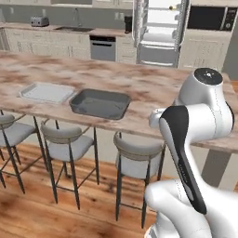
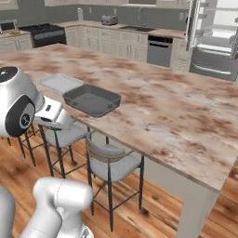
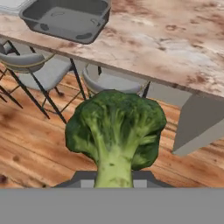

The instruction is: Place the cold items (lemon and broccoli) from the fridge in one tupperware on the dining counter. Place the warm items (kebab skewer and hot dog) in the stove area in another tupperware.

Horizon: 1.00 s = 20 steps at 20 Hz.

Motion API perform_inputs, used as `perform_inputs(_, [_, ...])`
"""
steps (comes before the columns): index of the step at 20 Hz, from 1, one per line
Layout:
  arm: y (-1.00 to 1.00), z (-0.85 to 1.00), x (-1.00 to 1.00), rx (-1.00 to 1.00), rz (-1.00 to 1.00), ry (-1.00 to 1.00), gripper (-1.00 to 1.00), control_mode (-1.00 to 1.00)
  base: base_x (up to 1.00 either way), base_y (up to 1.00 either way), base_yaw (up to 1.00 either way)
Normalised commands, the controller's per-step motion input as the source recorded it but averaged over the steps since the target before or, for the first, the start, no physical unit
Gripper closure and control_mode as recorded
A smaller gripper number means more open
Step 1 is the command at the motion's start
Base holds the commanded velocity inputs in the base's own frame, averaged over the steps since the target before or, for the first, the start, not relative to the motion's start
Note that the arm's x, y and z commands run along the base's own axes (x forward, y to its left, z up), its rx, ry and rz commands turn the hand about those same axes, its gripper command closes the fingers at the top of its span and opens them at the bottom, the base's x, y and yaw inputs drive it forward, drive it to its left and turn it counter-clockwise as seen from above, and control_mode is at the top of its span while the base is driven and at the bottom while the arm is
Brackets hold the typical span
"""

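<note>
My gripper [image 3: 114,178] is shut on the pale stem of the broccoli [image 3: 116,127], whose dark green head stands upright in the hand view. It hangs over the wooden floor, in front of the dining counter [image 3: 175,39] and below its edge. The dark grey tupperware [image 1: 93,111] [image 2: 88,110] [image 3: 65,33] rests empty near the counter's front edge, ahead and to the left. The light grey tupperware [image 1: 46,92] [image 2: 60,83] lies beside it. Behind the counter the fridge [image 1: 160,32] [image 2: 214,37] stands open, with a small yellow lemon [image 1: 171,7] on an upper shelf. Kebab skewer and hot dog are out of view.
Grey-seated stools [image 1: 135,158] [image 2: 111,160] [image 3: 43,70] stand in a row under the counter's front edge, between me and the containers. A stove [image 2: 44,32], a toaster [image 1: 39,21] and a dishwasher [image 1: 103,46] line the back wall. The floor is wood.
</note>
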Motion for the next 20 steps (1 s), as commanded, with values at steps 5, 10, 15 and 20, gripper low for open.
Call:
perform_inputs(5, [0.0, 0.0, 0.0, 0.0, 0.0, 0.0, 1.0, 1.0, 0.29, 1.0, -0.49])
perform_inputs(10, [0.0, 0.0, 0.0, 0.0, 0.0, 0.0, 1.0, 1.0, 0.29, 1.0, -0.51])
perform_inputs(15, [0.0, 0.0, 0.0, 0.0, 0.0, 0.0, 1.0, 1.0, 0.35, 0.99, -0.5])
perform_inputs(20, [0.0, 0.0, 0.0, 0.0, 0.0, 0.0, 1.0, 1.0, 0.55, 0.78, -0.37])
